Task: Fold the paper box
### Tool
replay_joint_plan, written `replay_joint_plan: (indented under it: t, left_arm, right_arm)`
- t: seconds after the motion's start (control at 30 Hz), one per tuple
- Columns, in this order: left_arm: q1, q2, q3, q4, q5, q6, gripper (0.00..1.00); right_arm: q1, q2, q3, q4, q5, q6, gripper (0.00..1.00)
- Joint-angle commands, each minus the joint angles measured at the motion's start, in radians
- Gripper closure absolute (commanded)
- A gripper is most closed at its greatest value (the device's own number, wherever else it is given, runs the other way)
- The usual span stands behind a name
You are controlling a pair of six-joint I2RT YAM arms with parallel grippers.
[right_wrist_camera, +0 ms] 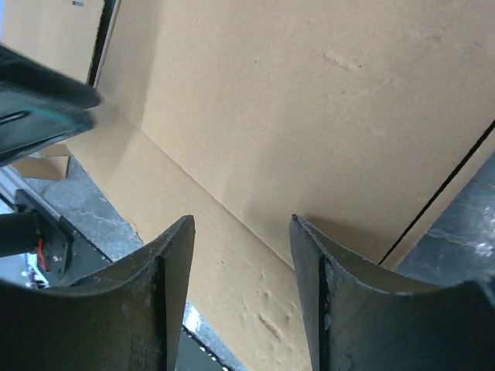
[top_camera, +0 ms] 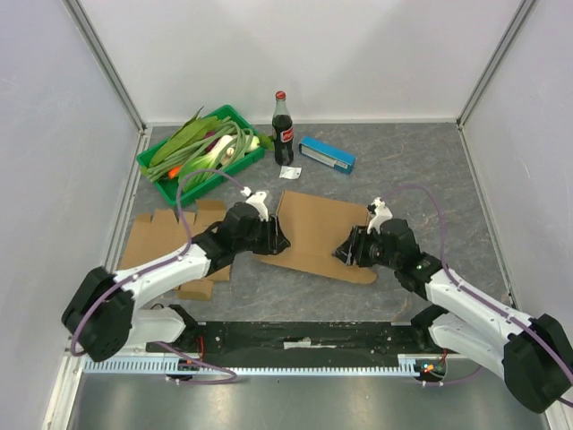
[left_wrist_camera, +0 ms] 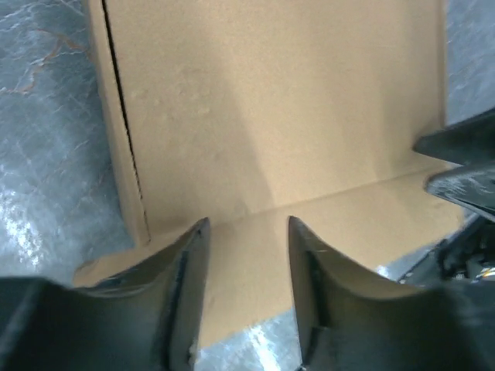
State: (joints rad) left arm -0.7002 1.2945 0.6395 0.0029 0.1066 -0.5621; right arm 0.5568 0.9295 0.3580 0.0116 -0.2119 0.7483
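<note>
- Mostly folded cardboard box stands mid-surface, between the two arms; the near edge has a rounded tab on the right.
- Left end effector (top_camera: 279, 240) is at the box's left edge, pointing right, low over the cardboard.
- Left wrist view: fingers (left_wrist_camera: 189, 286) are apart with bare cardboard showing in the gap, nothing pinched. Can't tell if the tips touch the box.
- In the same view a crease (left_wrist_camera: 348, 193) runs across the box ahead of the fingers, and a dark slit (left_wrist_camera: 124, 131) runs along the left side wall.
- Right end effector (top_camera: 345, 253) is at the box's near-right part, pointing left toward the other one, the two near but apart.
- Right wrist view: fingers (right_wrist_camera: 174, 286) are spread over the cardboard and hold nothing. Contact unclear.
- Cardboard blank (top_camera: 166, 240) lies flat at the left, partly under the left arm.
- Green crate (top_camera: 148, 167) of leafy greens and other vegetables sits at the far left.
- Cola bottle (top_camera: 283, 130) stands upright just right of the crate, with a small white tag (top_camera: 287, 171) on the surface in front of it.
- Blue carton (top_camera: 327, 154) lies flat to the right of the bottle.
- Grey mottled surface (top_camera: 430, 179), white walls around it.
</note>
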Motion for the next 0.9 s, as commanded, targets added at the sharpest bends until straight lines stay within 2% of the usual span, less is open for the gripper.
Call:
replay_joint_plan:
  t: [0.0,0.03,0.07,0.1,0.13,0.27,0.37,0.47,0.53,0.57,0.63,0.73,0.87]
  left_arm:
    - [0.005,-0.175,0.031,-0.130,-0.050,0.022,0.33]
    - [0.033,-0.187,0.070,-0.170,-0.035,0.028,0.29]
    - [0.057,-0.179,0.090,-0.184,-0.006,0.024,0.27]
    - [0.088,-0.161,0.104,-0.188,0.083,0.018,0.25]
    - [0.156,-0.138,0.121,-0.179,0.129,0.013,0.22]
    - [0.257,-0.009,0.115,-0.098,0.232,-0.033,0.18]
    - [0.268,0.031,0.103,-0.035,0.283,-0.073,0.18]
    - [0.268,0.069,0.089,-0.006,0.277,-0.101,0.19]
    - [0.268,0.083,0.065,0.044,0.284,-0.119,0.20]
    - [0.268,0.086,0.057,0.054,0.283,-0.121,0.20]
    - [0.269,0.100,0.049,0.063,0.283,-0.114,0.20]
    - [0.269,0.121,0.045,0.078,0.311,-0.116,0.18]
    - [0.268,0.146,0.002,0.184,0.363,-0.157,0.14]
  right_arm:
    - [-0.021,-0.019,0.120,-0.241,0.069,-0.136,0.31]
    - [-0.021,-0.043,0.140,-0.266,0.075,-0.157,0.27]
    - [-0.026,-0.061,0.157,-0.291,0.100,-0.159,0.17]
    - [-0.035,-0.072,0.185,-0.338,0.114,-0.153,0.11]
    - [-0.056,-0.063,0.194,-0.351,0.109,-0.164,0.08]
    - [-0.269,0.101,0.234,-0.349,-0.053,-0.211,0.09]
    - [-0.331,0.212,0.268,-0.316,-0.115,-0.247,0.14]
    - [-0.411,0.275,0.254,-0.230,-0.216,-0.236,0.35]
    - [-0.451,0.276,0.207,-0.165,-0.283,-0.212,0.41]
    - [-0.487,0.281,0.191,-0.112,-0.312,-0.190,0.54]
    - [-0.526,0.313,0.162,-0.085,-0.380,-0.178,0.64]
    - [-0.601,0.336,0.119,-0.048,-0.432,-0.182,0.68]
    - [-0.684,0.374,0.085,-0.032,-0.484,-0.196,0.75]
